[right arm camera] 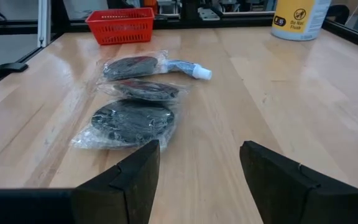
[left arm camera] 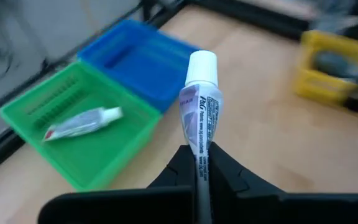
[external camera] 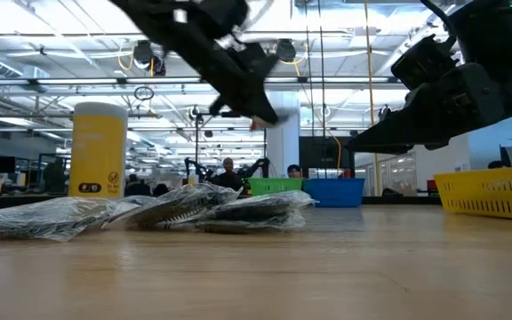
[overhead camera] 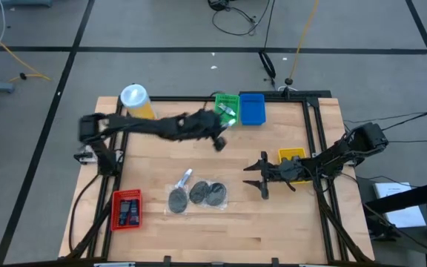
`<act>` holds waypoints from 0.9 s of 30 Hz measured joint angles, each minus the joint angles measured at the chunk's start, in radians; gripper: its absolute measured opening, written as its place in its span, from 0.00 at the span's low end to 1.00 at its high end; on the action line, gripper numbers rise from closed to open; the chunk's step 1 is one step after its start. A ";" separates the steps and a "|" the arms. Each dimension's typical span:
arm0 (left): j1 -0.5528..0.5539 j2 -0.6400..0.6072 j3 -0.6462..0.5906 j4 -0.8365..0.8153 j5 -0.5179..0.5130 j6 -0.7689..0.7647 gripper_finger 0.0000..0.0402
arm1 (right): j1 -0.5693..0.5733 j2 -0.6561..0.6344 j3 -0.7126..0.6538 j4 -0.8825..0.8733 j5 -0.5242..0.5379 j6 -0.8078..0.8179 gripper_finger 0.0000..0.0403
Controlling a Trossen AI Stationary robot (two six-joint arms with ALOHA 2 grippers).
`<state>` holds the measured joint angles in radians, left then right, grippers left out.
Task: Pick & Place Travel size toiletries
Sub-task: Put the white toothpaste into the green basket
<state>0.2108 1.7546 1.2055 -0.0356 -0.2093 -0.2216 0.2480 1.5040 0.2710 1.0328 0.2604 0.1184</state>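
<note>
Left gripper: pressed together on the flat tail of a small white-capped toothpaste tube, held near the green plastic tray at twelve o'clock on the table.
Right gripper: spread, empty, waiting at three o'clock.
Still to sort: three dark discs in clear wrappers and a second small tube, at six o'clock.
Risk: the pinch is thin; I'd guess the tube could swivel or slip.
Writing: small print on the tube, "P&G" readable.

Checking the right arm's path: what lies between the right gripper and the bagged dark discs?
Nothing: in the right wrist view, only bare table separates the open right gripper from the nearest bagged disc.
</note>
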 joint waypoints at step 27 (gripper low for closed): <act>0.246 0.379 0.432 -0.277 0.201 -0.257 0.10 | 0.002 0.000 0.000 -0.066 -0.003 0.035 0.53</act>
<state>0.4572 2.1333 1.6376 -0.3122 -0.0086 -0.4790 0.2501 1.5040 0.2710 0.9665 0.2573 0.1532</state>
